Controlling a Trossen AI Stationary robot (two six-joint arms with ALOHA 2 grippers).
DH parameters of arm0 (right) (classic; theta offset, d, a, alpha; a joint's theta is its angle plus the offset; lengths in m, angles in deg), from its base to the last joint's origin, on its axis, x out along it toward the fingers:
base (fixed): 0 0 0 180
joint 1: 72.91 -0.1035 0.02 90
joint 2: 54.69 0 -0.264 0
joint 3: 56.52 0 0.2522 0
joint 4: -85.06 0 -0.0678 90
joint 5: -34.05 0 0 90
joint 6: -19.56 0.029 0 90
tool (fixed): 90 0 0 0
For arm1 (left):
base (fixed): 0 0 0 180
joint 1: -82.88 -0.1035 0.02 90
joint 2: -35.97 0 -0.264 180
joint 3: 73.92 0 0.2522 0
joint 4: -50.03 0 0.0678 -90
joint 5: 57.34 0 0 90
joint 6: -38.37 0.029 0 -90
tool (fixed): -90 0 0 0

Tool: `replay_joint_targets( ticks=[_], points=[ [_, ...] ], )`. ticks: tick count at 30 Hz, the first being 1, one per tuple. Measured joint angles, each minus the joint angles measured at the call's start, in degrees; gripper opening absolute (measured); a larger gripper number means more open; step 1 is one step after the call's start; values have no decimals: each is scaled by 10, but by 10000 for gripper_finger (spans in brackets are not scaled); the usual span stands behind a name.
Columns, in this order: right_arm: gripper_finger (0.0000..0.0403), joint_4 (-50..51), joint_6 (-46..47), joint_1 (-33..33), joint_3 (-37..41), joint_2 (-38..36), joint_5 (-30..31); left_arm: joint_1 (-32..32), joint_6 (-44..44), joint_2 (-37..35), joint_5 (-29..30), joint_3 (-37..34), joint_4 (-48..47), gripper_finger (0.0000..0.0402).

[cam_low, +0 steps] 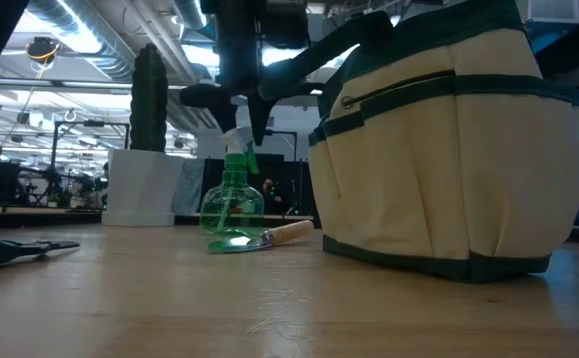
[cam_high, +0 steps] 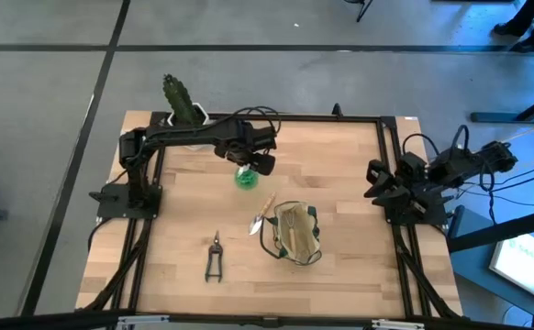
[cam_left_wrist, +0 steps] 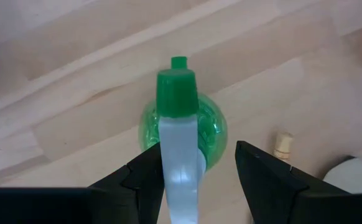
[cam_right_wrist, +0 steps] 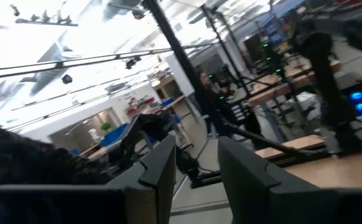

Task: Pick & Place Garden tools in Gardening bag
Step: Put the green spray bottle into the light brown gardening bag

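The green round spray bottle (cam_high: 246,178) with a white spray head stands upright on its base at the table's middle. My left gripper (cam_left_wrist: 196,152) is open just above it, fingers on either side of the spray head (cam_left_wrist: 180,168); it also shows in the low view (cam_low: 252,127). The wooden-handled trowel (cam_high: 262,214) lies flat between the bottle and the khaki gardening bag (cam_high: 293,233), which stands open with a wooden-handled tool inside. The black pruning shears (cam_high: 214,258) lie near the front. My right gripper (cam_right_wrist: 196,163) is open and empty at the table's right edge (cam_high: 379,180). My left gripper comes at the bottle from above, pointing down, with the white spray head between its open fingers. One finger (cam_left_wrist: 145,180) stands right against the head's side; I cannot tell whether it touches. The bottle stands upright on the table.
A cactus in a white pot (cam_high: 184,108) stands at the far edge, just behind my left arm. The bag (cam_low: 449,149) is close to the bottle on the right-near side. Bare wood lies at the table's left front and far right.
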Motion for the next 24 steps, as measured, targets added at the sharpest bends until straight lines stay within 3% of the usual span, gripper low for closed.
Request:
replay_joint_targets(
  ticks=[7,18,24],
  points=[
    [124,13,-5,-10,1,-16,28,-1,-9,-4,-1,0,-31,170],
    [124,26,0,-10,1,-17,28,-1,2,-5,-10,0,-22,46],
    [124,34,4,-10,1,-28,28,10,11,-4,-34,42,-55,45]
  ],
)
